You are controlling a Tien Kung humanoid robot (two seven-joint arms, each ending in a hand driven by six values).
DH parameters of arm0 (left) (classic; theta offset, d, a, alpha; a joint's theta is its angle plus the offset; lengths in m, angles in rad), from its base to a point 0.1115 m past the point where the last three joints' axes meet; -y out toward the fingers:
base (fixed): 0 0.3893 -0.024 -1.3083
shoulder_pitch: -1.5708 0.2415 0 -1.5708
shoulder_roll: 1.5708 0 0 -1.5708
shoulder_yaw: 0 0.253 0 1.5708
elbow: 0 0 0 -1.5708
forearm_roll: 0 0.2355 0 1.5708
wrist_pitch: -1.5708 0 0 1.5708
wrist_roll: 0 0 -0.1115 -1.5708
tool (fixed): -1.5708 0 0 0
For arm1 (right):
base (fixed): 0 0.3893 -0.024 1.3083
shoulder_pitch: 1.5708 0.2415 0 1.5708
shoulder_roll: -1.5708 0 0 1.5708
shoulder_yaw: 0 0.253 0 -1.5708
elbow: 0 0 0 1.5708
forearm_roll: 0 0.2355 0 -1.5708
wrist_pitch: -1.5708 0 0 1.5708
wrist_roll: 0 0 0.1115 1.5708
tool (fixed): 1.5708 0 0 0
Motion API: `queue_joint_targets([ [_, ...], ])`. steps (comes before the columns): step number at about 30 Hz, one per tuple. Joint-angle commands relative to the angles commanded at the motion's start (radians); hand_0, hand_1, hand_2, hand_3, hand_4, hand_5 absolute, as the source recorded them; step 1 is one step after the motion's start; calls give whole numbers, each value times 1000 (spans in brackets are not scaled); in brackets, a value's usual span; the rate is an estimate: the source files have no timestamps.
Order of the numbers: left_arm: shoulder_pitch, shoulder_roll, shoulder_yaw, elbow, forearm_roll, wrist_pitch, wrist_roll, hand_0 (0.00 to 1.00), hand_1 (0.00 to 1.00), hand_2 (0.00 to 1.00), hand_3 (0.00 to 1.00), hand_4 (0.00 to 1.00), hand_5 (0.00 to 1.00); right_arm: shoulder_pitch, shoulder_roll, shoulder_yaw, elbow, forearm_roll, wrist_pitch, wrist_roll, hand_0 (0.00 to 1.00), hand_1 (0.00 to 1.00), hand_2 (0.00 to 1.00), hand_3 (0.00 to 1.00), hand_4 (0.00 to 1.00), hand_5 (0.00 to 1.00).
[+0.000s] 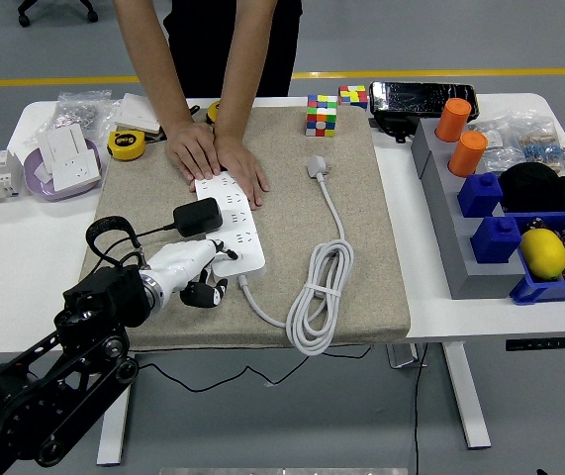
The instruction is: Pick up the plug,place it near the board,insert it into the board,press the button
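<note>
black plug (198, 218) sits on the white board's (231, 230) left side, seemingly seated, just up-right of the left robot hand (191, 272), whose fingers curl loosely, holding nothing; the board's long axis runs away toward the person's hands (218, 158).

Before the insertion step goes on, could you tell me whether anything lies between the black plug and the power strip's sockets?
Nothing visible does: the black plug sits at the power strip, by the robot hand; the person's hands rest on its far end.
</note>
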Motion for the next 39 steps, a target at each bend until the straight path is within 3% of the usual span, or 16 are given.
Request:
queue_joint_targets([
  [12,1,-3,-12,0,15,6,-5,190,62,144,789,410,141,1,0,1,0,1,0,0,810,747,741,769,998,973],
  [24,24,-9,-117,-123,0,32,-40,196,66,146,754,407,138,1,3,1,0,5,-1,0,810,747,741,769,998,973],
  [26,28,-9,-130,-128,3,60,-61,196,66,146,754,407,138,1,3,1,0,5,-1,0,810,747,741,769,998,973],
  [27,30,-10,-137,-128,3,84,-78,232,61,142,618,549,179,1,3,1,0,5,-1,0,810,747,741,769,998,973],
  [32,77,-29,-184,-106,-105,283,-266,232,61,142,618,549,179,2,4,2,0,7,-2,1,810,747,741,769,998,973],
  [33,88,-35,-198,-103,-135,322,-305,524,415,356,542,833,306,2,4,3,0,6,-2,1,810,747,741,769,998,972],
  [35,107,-43,-221,-94,-196,383,-386,524,415,356,542,833,306,0,5,4,0,6,-2,0,810,747,741,769,998,972],
  [38,124,-50,-249,-80,-295,427,-479,524,415,356,542,833,306,-1,6,3,0,6,-2,0,810,747,741,769,998,972],
  [39,129,-52,-258,-76,-327,431,-497,912,956,901,850,998,538,-1,6,2,0,7,-1,0,810,747,741,769,998,972],
])
